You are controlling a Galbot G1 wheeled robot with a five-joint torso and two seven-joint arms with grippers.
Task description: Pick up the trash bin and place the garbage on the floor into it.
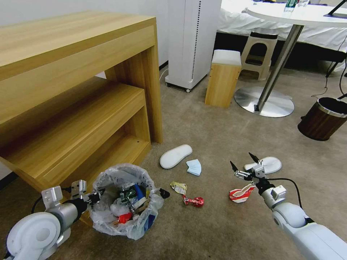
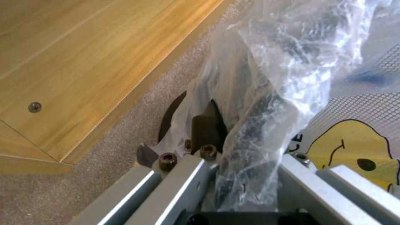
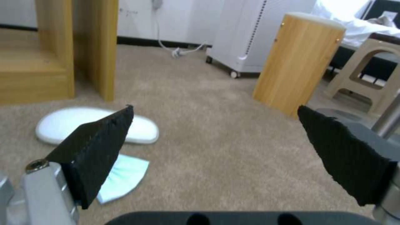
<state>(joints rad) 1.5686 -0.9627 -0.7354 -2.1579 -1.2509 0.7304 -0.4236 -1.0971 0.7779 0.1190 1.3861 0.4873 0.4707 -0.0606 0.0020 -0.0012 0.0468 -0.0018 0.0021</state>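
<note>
With the left gripper (image 1: 94,196) clamped on the rim of the small bag-lined white mesh trash bin (image 1: 124,200), the wide-open, empty right gripper (image 1: 244,163) should descend squarely over the crushed red-and-white paper bowl (image 1: 241,194) on the beige carpet (image 1: 217,231).

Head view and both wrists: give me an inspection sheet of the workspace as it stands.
Surface: beige carpet floor, litter scattered between the arms.
Job's things: trash bin with clear liner, part full; on the floor white slipper, second slipper, blue face mask, red wrapper, yellow-white wrapper, red-white paper bowl.
Clutter: brown wood-look bin at far right.
Grippers: left gripper shut on the bin's rim and liner; right gripper open, above the paper bowl.
Cables: black cable along the right wrist.
Surroundings: wooden shelf unit, white appliance, wooden stool, round table.
</note>
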